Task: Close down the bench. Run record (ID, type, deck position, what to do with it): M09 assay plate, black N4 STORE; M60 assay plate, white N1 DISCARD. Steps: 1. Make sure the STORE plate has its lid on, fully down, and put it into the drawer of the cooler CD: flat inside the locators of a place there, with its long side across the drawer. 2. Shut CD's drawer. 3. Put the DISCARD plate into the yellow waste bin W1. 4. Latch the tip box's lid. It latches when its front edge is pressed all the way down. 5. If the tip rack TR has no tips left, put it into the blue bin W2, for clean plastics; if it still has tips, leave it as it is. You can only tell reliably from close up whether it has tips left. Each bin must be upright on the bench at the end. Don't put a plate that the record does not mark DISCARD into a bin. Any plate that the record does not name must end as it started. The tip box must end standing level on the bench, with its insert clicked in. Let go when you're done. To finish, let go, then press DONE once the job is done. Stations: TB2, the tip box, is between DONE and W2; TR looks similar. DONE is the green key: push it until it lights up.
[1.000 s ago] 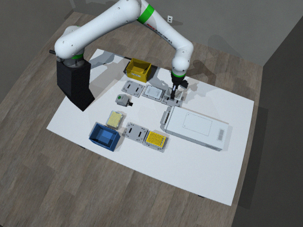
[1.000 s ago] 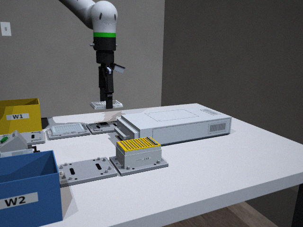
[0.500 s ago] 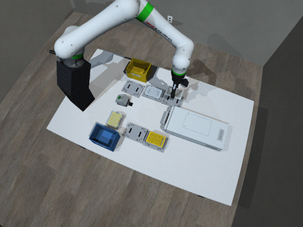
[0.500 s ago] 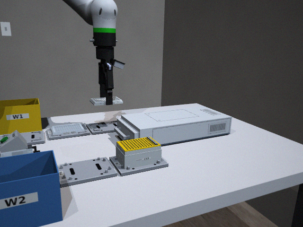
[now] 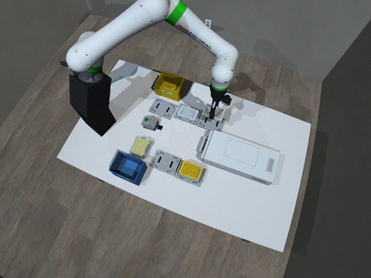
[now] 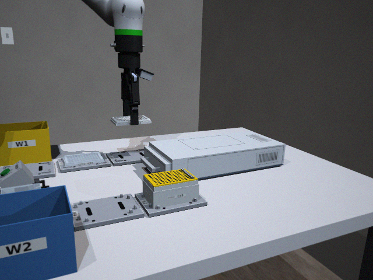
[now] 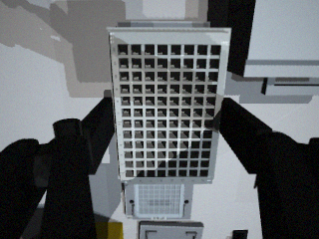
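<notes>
Item: white assay plate (image 6: 130, 120), lidded, level, pinched across its short sides by the hand (image 6: 132, 118), held high above an empty deck nest (image 6: 123, 157) at the surface's (image 6: 271, 192) rear. Adjacent: white assay plate (image 6: 83, 158) seated in its nest; cooler (image 6: 217, 155) beside; yellow bin W1 (image 6: 22, 141) further left.

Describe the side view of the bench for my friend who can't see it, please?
A robot gripper holds a pale well plate in the air above the white bench. Below sit a long grey cooler box, a yellow-topped tip rack and a second plate on its holder. A yellow bin W1 and a blue bin W2 stand at the left.
</notes>
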